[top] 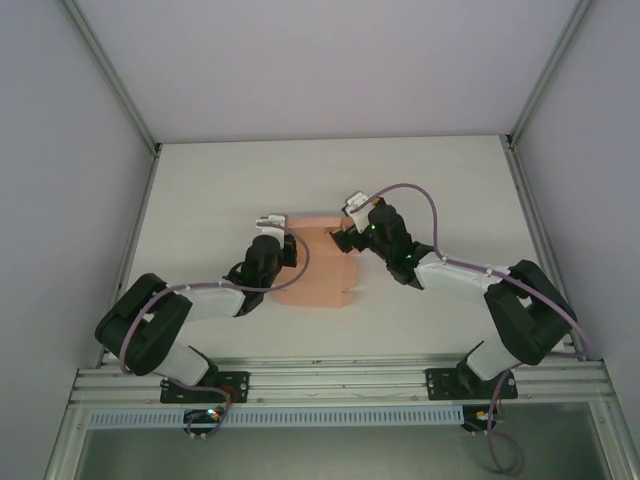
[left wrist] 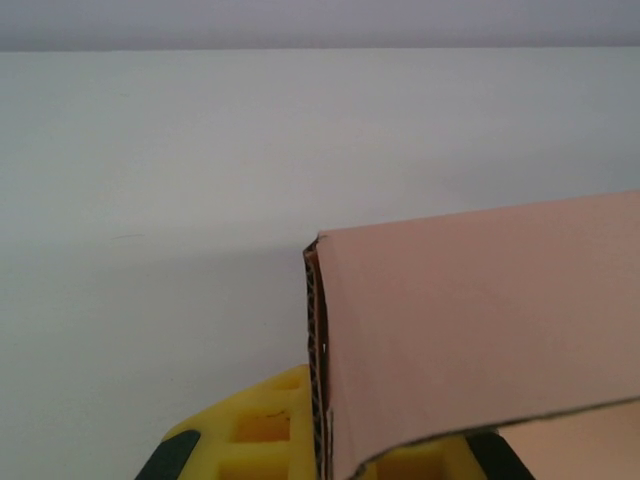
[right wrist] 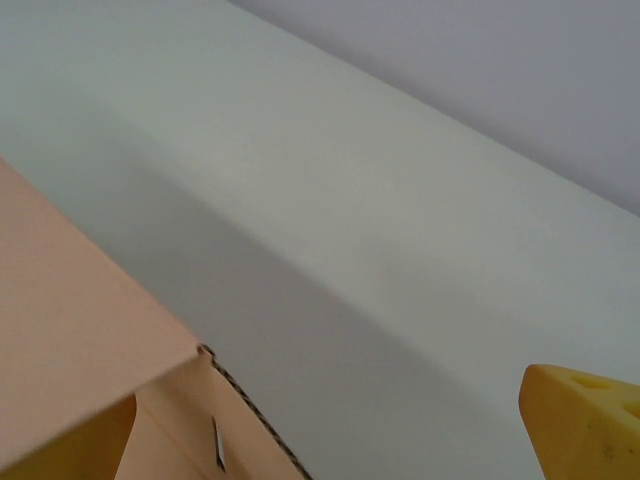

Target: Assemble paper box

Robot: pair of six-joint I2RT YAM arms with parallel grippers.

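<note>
The paper box [top: 315,268], a partly folded pink card, lies near the middle of the table [top: 200,180], between the two arms. The left gripper [top: 271,224], on an arm bent at the elbow and reaching in from the near left, has its yellow fingers [left wrist: 250,432] closed on a raised wall at the box's far left corner, apparently to anchor the card. The right gripper [top: 345,233] reaches in from the near right with its fingers [right wrist: 585,415] spread wide beside a flap at the far right edge, grasping nothing and probably poised to press that flap.
</note>
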